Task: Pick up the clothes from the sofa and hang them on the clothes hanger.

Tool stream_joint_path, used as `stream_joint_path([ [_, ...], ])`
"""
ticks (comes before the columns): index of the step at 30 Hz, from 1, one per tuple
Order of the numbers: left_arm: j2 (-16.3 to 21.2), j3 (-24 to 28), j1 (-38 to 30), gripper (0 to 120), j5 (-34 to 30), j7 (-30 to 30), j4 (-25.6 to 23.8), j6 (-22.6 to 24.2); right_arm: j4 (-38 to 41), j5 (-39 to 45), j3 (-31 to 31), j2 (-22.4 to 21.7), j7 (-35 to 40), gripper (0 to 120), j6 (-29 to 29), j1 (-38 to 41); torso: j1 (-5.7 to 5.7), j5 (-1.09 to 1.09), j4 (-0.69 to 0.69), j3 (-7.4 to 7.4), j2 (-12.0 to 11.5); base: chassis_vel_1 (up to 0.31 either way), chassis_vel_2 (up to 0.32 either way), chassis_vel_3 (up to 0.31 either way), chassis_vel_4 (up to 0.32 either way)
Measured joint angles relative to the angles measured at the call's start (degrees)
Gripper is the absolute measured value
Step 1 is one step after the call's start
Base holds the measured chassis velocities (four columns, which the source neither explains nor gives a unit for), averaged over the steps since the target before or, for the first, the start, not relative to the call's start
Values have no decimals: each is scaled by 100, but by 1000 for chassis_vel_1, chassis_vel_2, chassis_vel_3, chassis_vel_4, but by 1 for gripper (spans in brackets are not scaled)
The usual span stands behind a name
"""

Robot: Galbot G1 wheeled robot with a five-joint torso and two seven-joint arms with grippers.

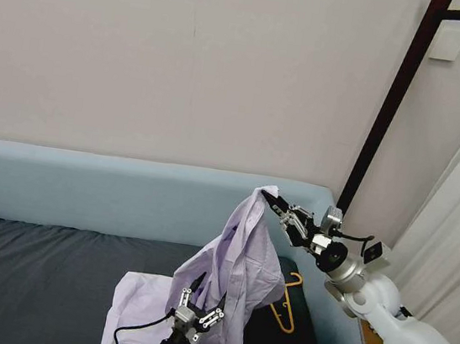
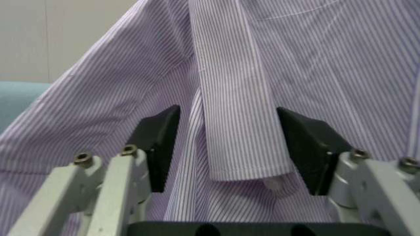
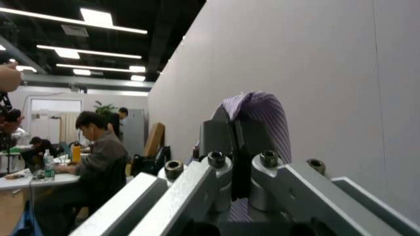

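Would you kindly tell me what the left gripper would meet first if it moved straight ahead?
Most likely the purple striped shirt: its hanging collar sits between the open fingers of the left gripper.

Shirt (image 1: 243,263): thin woven cloth, fine stripes, soft creases. Sofa (image 1: 84,187): matt fabric. Left hand (image 2: 226,123), right hand (image 3: 233,132): bare brushed metal links, matt black pads (image 2: 161,142). Hanger (image 1: 286,311): smooth, slight sheen.

1. A plain beige wall (image 1: 186,56) runs behind.
2. A light-blue sofa (image 1: 84,187) with a dark grey seat (image 1: 29,281) stands against it.
3. To the right are a dark frame (image 1: 392,100) and a white curtain (image 1: 458,244).
4. Strip lights (image 3: 98,17) glow on a black ceiling (image 3: 170,14).
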Motion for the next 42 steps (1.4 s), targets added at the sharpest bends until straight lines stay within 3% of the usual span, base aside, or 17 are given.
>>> stream_joint_path([
  [16, 304, -406, 144, 1, -335, 175, -257, -145, -79, -7, 51, 34, -47, 0, 16, -45, 0, -1, 0, 0, 0, 0, 0, 0, 0],
  [21, 416, -528, 208, 0, -721, 393, -569, -174, -109, -7, 64, 17, -27, 0, 34, -33, 1, -2, 0, 0, 0, 0, 0, 0, 0],
  [25, 814, -739, 111, 0, -1753, 927, -1591, 94, -316, -38, 103, -17, 51, 0, 120, 53, 1, -2, 0, 0, 0, 0, 0, 0, 0],
  [26, 814, -739, 111, 0, -1753, 927, -1591, 94, -316, -38, 103, -17, 51, 0, 120, 53, 1, -2, 0, 0, 0, 0, 0, 0, 0],
  [30, 1757, -1206, -374, 0, -3168, 1366, -2667, 704, -463, -43, 125, -48, 53, 0, 147, 159, 0, -1, 0, 0, 0, 0, 0, 0, 0],
  [31, 1757, -1206, -374, 0, -3168, 1366, -2667, 704, -463, -43, 125, -48, 53, 0, 147, 159, 0, -1, 0, 0, 0, 0, 0, 0, 0],
  [37, 3319, -1744, -1360, 0, -4723, 1257, -3210, 1332, -275, 190, 201, -119, 56, 0, 140, 535, 1, -2, 1, 0, 0, 0, 0, 0, 0],
  [38, 3319, -1744, -1360, 0, -4723, 1257, -3210, 1332, -275, 190, 201, -119, 56, 0, 140, 535, 1, -2, 1, 0, 0, 0, 0, 0, 0],
  [42, 3899, -2144, -1737, 0, -5107, 964, -3292, 1702, 154, 550, 377, -238, 159, 0, 63, 776, 1, -2, -1, 0, 0, 0, 0, 0, 0],
])
